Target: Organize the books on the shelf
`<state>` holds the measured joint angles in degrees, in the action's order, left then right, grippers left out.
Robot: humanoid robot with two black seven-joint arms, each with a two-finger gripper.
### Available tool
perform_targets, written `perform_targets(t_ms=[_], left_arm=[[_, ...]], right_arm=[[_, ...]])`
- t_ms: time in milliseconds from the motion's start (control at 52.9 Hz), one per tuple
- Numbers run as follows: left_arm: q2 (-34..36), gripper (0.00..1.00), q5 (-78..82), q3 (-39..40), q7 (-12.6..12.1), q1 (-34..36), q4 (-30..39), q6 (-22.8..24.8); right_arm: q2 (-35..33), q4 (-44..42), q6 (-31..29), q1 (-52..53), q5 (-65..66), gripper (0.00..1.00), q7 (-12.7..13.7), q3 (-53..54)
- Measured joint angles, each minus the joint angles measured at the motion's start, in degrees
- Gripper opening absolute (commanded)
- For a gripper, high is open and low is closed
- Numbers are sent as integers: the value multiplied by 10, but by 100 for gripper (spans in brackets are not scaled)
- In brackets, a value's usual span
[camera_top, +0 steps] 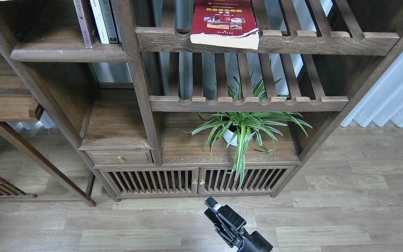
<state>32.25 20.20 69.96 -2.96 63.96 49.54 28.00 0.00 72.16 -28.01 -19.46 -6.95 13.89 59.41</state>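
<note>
On the upper slatted rack: one red paperback, laid flat, its page edge overhanging the notched front rail.

Upright books are stood on the solid dark-brown shelf at upper left, beside the post. A potted spider plant is placed in the lower open bay, above the slatted cabinet doors. Low over the plank floor, the right gripper is seen lengthwise; its finger state cannot be told. The left gripper is out of view.
</note>
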Motion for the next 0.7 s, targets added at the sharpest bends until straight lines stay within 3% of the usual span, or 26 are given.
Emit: perform_targets(t_ms=[151, 246, 397, 586, 623, 699], left_arm=[[-34, 3, 11, 9, 52, 10, -29, 0], [-55, 3, 8, 10, 72, 18, -55, 0], [-80, 3, -9, 14, 99, 30, -106, 0], [-108, 2, -54, 14, 113, 34, -149, 0], [-120, 2, -66, 8, 130, 45, -168, 0], [-125, 2, -69, 3, 143, 56, -183, 0]], right_arm=[[0, 1, 0, 0, 0, 69, 0, 0], [0, 1, 0, 0, 0, 69, 0, 1], [0, 1, 0, 0, 0, 69, 0, 1], [0, 1, 0, 0, 0, 69, 0, 1], [0, 1, 0, 0, 0, 69, 0, 1], [0, 1, 0, 0, 0, 69, 0, 1]])
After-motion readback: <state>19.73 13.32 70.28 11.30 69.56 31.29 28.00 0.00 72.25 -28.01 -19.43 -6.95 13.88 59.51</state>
